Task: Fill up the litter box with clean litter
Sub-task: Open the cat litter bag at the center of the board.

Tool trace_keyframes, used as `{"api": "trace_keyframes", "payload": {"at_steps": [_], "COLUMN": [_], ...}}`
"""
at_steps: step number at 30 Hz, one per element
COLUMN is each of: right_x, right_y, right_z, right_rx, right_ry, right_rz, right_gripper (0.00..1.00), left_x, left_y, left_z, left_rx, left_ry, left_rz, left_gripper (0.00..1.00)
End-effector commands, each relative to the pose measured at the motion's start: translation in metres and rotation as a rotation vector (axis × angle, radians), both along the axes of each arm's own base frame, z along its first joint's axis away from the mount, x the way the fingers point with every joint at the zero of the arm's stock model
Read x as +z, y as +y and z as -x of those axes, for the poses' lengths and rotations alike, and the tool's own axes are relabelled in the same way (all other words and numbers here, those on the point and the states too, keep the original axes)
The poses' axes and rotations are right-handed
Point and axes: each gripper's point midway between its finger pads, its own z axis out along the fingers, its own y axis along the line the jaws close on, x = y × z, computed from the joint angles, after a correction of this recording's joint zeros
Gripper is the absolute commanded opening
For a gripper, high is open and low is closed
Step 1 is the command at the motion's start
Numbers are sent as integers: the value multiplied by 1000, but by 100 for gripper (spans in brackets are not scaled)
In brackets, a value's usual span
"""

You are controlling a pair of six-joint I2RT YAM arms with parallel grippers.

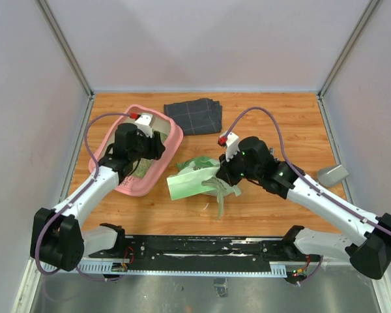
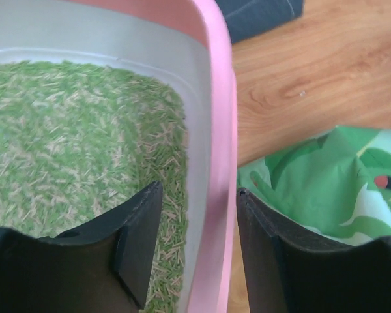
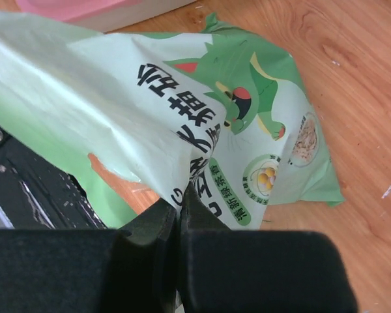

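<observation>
litter up close: clean litter (image 2: 72, 150) lies as a loose bed of fine green and tan slivers on the pale floor of the litter box (image 2: 220, 130), thinning toward the wall. the left wrist view cuts the box off at the left and bottom, so how far the bed runs can't be told. from above, the pink box sits on the left half of the table (image 1: 267, 208), set at an angle. the left gripper (image 2: 199, 190) hangs over it and hides most of the inside. its jaws stand apart astride the pink rim, one finger over the grains, the other outside, clamping nothing. just beside that rim lies the green-and-white bag (image 3: 150, 117), crumpled, its mouth not clearly visible. the right gripper (image 3: 179, 208) is pinched tight on a fold of the bag's film, fingertips buried under it. a dark folded cloth (image 1: 194, 115) sits to the right of the box's back end, and a grey scoop (image 1: 332, 174) is well off at the right edge, partly behind the right arm.
</observation>
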Motion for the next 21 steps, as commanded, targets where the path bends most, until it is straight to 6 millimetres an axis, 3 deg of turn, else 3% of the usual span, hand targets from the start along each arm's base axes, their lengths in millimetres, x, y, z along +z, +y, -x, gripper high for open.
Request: {"api": "trace_keyframes", "payload": {"at_steps": [1,5,9,12,15,21], "right_x": [28,39,44,42,40,37], "right_y": [12,10,8,8,7,1], "right_z": [-23,-36,-46,-48,-50,-56], "right_rx": [-95,-135,-164,-163,-168,-194], "right_ry": [99,126,115,113,108,77], "right_rz": [-235,-319,-329,-323,-315,-288], "right_gripper": [1,1,1,1,1,1], "left_x": [80,129,143,136,124,83], "left_y": [10,-11,-28,-42,-48,-53], "left_z": [-8,36,81,112,130,144], "left_rx": [138,17,-47,-128,-159,-139], "left_ry": [-109,-190,-94,-2,64,222], "left_rz": [106,184,386,515,575,634], "left_gripper": [53,55,60,64,68,69]}}
